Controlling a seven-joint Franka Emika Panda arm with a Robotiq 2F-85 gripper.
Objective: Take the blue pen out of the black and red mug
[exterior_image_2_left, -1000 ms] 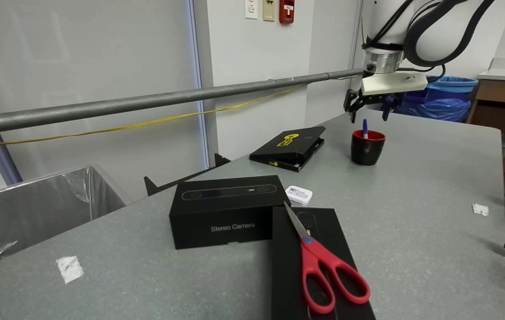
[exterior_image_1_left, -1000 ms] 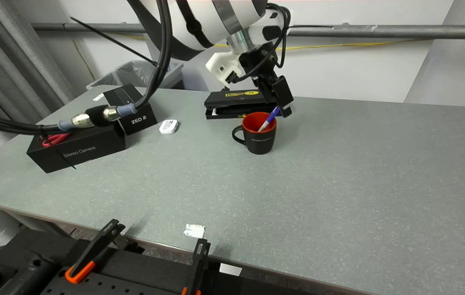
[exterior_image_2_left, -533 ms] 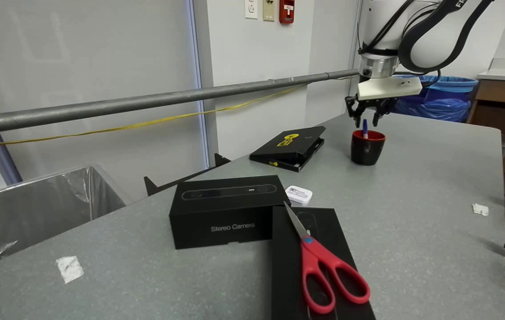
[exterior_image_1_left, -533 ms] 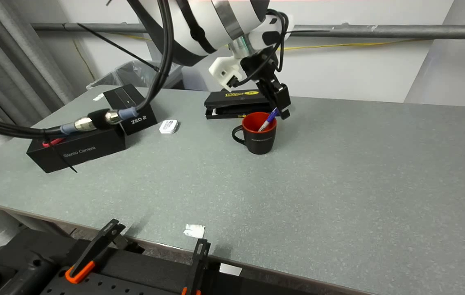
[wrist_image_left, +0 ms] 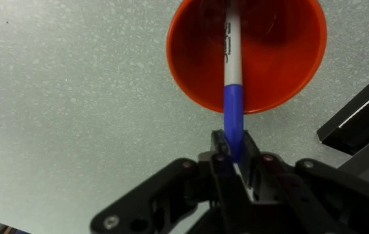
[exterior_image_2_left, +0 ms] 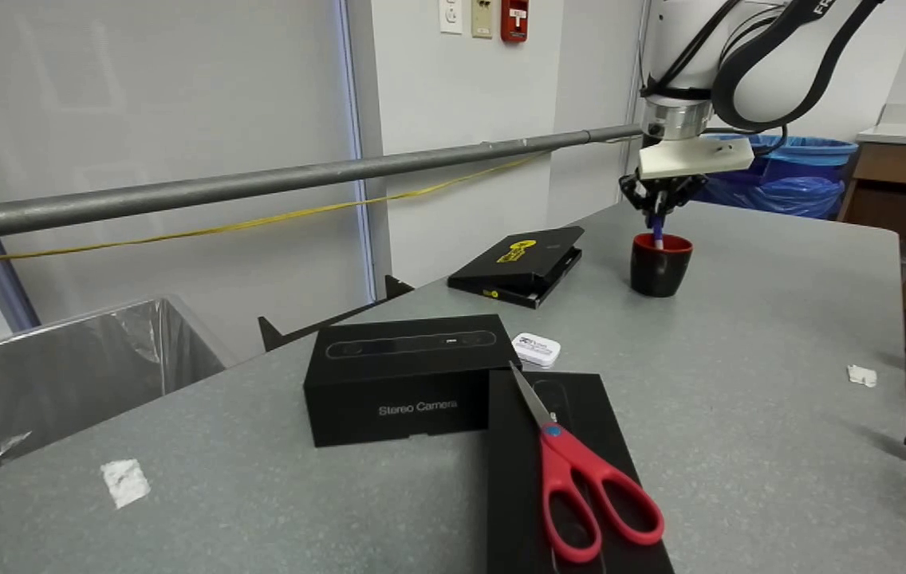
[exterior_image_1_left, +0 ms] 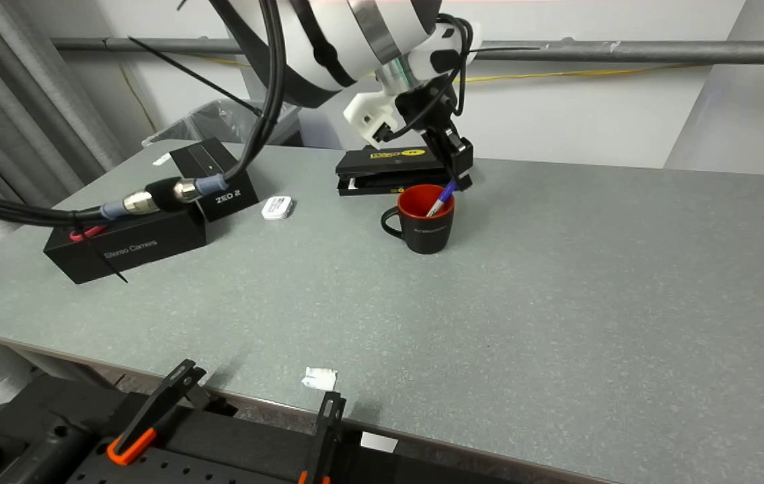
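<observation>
The black and red mug [exterior_image_1_left: 425,236] stands upright on the grey table, its handle showing in an exterior view. Its red inside [wrist_image_left: 200,71] fills the upper middle of the wrist view. Out of it leans the blue pen [wrist_image_left: 233,100], with a white barrel inside the mug and a blue cap past the rim. My gripper [wrist_image_left: 233,138] is shut on the end of that cap, one finger on each side. In an exterior view the gripper [exterior_image_2_left: 656,219] sits just above the mug [exterior_image_2_left: 659,273]. The pen's lower tip is lost in the mug's shadow.
Behind the mug lies a flat black box [exterior_image_1_left: 389,165] with a raised lid. Two black camera boxes [exterior_image_2_left: 413,391] and red scissors [exterior_image_2_left: 581,486] lie farther off, near a small white case [exterior_image_1_left: 277,208]. A grey pipe [exterior_image_1_left: 624,52] runs along the wall.
My gripper has come down a little towards the mug, and its fingers have gone from open to shut on the pen's cap. The pen has shifted slightly; the mug has hardly moved.
</observation>
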